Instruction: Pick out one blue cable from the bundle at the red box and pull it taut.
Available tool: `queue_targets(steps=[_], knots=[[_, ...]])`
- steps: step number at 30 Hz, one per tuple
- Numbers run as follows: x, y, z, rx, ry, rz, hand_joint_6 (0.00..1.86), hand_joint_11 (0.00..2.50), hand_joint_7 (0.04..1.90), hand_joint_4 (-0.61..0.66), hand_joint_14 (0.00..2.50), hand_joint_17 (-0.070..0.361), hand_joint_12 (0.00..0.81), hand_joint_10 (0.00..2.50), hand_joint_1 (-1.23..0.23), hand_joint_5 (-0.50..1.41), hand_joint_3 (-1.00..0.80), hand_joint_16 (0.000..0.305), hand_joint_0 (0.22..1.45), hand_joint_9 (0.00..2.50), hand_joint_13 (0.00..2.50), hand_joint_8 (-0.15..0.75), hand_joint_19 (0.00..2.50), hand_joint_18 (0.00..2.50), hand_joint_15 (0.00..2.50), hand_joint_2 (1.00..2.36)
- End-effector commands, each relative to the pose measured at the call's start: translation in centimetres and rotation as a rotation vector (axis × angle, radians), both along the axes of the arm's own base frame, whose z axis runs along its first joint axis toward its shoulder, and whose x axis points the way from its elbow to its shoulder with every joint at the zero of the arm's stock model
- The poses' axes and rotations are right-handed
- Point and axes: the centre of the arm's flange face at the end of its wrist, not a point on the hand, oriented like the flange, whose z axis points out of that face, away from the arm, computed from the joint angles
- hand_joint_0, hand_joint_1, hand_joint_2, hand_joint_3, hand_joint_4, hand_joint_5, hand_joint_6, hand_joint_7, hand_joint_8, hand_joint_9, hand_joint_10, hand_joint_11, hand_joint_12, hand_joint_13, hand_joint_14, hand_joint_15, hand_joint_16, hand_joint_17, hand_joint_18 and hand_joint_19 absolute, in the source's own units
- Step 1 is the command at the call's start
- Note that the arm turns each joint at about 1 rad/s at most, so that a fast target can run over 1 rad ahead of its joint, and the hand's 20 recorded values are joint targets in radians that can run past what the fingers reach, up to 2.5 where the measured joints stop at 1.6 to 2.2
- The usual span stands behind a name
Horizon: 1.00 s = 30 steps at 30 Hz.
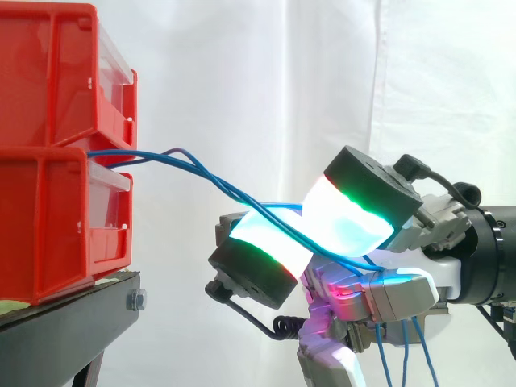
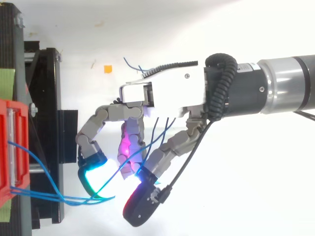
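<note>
Two red bins (image 1: 48,153) sat stacked on the black stand (image 1: 81,310), reaching its right edge in the side view. Several blue cables (image 1: 230,188) came out from between the bins and sagged through open air, off the stand, to the hand (image 2: 167,91). Its fingers were curled, with two glowing pads (image 1: 347,214) pinching the cables between them. Loose ends hung below the hand.

Red bins (image 1: 56,161): no lettering or number can be read on the walls.
Hand (image 2: 167,91): no marking can be read on the white housing.
Blue cable (image 1: 201,173): no tag or print can be made out.
Black stand (image 1: 72,314): nothing legible is seen.
Orange patch (image 2: 107,69): seen on the white ground, no writing can be told.
</note>
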Motion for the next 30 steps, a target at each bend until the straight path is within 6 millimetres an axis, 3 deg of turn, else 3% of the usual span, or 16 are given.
queue_targets(steps=[1,8,17,23,30], knots=[[0.0,-0.1,0.1,0.001,-0.001,-0.001,0.91,1.07,1.15,-0.12,0.02,0.104,0.347,0.03,-0.98,-0.07,-0.5,0.046,0.59,1.6,1.23,0.271,0.57,1.02,0.65,1.0],[0.0,0.0,0.0,0.001,0.001,0.002,0.91,1.11,1.21,-0.18,0.02,0.103,0.346,0.03,-1.01,-0.08,-0.5,0.046,0.67,1.59,1.22,0.264,0.56,1.01,0.66,1.0],[0.0,0.0,0.1,0.001,0.001,0.002,0.95,1.09,1.25,-0.22,0.02,0.1,0.341,0.03,-0.94,-0.12,-0.5,0.044,0.78,1.45,1.16,0.243,0.52,0.99,0.63,1.0],[0.2,-0.3,0.6,0.001,-0.002,0.002,0.96,1.05,1.15,-0.21,0.02,0.097,0.339,0.02,-0.93,-0.15,-0.5,0.043,0.78,1.36,1.09,0.23,0.5,0.95,0.6,1.0],[0.0,-0.3,1.3,-0.004,0.043,0.028,0.96,1.05,0.96,-0.11,0.02,0.096,0.341,0.02,-0.95,-0.16,-0.5,0.043,0.75,1.31,1.06,0.221,0.49,0.93,0.59,1.0]])
